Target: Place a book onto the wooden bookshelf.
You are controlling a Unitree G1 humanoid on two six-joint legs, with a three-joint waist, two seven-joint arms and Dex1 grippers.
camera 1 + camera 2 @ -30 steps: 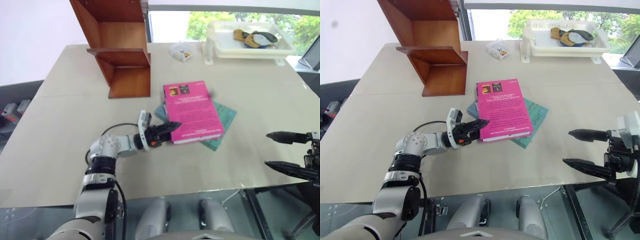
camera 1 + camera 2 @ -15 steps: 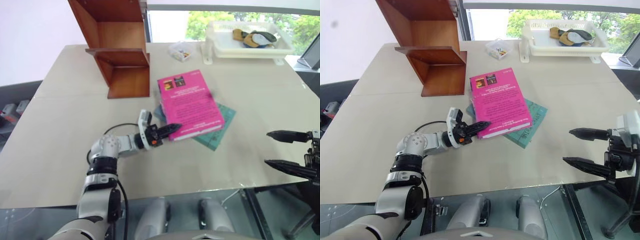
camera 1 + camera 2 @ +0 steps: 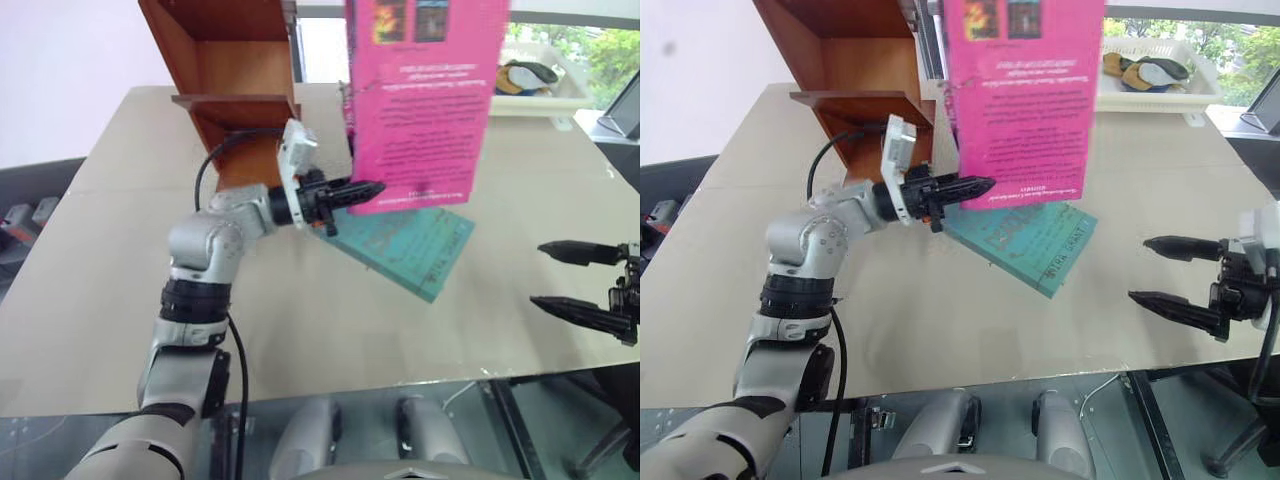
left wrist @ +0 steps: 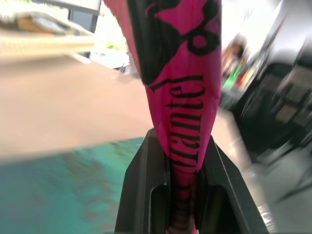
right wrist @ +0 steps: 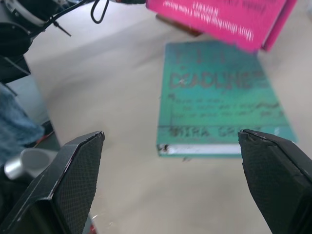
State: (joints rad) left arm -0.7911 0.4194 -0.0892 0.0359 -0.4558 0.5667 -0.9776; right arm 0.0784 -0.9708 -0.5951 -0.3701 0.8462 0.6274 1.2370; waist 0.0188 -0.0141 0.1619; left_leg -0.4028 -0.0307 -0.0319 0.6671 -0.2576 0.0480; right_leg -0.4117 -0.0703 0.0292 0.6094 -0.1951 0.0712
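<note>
The pink book (image 3: 420, 95) stands upright in the air over the table's middle, back cover toward me. My left gripper (image 3: 362, 192) is shut on its lower edge; the left wrist view shows the pink spine (image 4: 187, 97) pinched between the two black fingers (image 4: 141, 195). The wooden bookshelf (image 3: 235, 90) rises at the back left of the table, just left of the raised book. At the table's right edge my right gripper (image 3: 575, 282) hangs open, holding nothing and well apart from the book.
A teal book (image 3: 410, 245) lies flat on the beige table (image 3: 110, 260) under the raised one. A white tray (image 3: 1160, 85) with several small items sits at the back right.
My left gripper has lifted the pink book off the teal book and turned it from lying flat to standing upright. The right gripper has moved a little.
</note>
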